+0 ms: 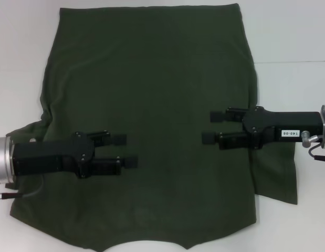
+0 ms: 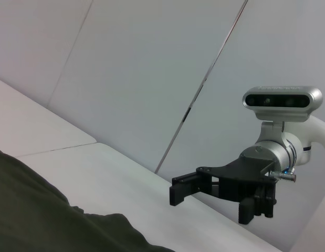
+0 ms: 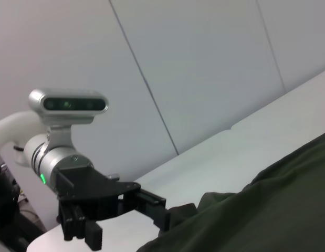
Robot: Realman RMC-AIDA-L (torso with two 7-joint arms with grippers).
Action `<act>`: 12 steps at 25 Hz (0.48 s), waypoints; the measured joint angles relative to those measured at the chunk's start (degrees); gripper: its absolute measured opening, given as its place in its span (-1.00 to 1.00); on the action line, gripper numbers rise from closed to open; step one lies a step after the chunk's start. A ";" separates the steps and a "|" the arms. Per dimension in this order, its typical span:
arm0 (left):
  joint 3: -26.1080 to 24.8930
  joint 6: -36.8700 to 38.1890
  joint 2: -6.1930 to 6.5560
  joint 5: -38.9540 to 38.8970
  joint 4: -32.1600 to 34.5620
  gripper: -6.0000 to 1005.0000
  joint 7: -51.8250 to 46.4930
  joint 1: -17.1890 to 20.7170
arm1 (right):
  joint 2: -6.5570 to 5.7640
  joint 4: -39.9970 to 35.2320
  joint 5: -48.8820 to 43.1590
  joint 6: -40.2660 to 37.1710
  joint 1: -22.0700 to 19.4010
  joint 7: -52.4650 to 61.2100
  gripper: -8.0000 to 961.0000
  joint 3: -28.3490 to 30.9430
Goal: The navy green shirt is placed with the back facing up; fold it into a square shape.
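Olive fabric covers most of the white table [image 1: 288,31]: the dark green shirt [image 1: 151,79] lies spread flat, its straight hem at the far edge, its curved neckline at the near edge, and a short sleeve poking out on each side. Its cloth is smooth apart from light bunching by the sleeve on the robot's left. Over the near-left part of the shirt hangs the left gripper [image 1: 128,151], fingers pointing toward the middle, spread apart with nothing between them. Over the right side, across a gap of bare cloth, hangs the right gripper [image 1: 212,127], also pointing inward, its fingers parted and empty. Each wrist view shows the other arm's gripper above the table, with grey wall panels [image 2: 151,79] behind.
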 joint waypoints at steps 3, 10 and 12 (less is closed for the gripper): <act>0.00 -0.10 -0.04 0.00 0.00 0.74 0.43 0.01 | -0.21 0.52 0.01 0.06 -0.03 0.32 0.97 0.77; 0.04 -0.23 0.21 0.00 0.00 0.74 0.57 -0.03 | -0.29 0.88 0.01 1.12 -0.05 1.04 0.97 1.01; 0.06 -0.23 0.21 0.00 0.00 0.74 0.56 -0.04 | -0.31 0.88 0.01 1.44 -0.05 1.47 0.97 1.00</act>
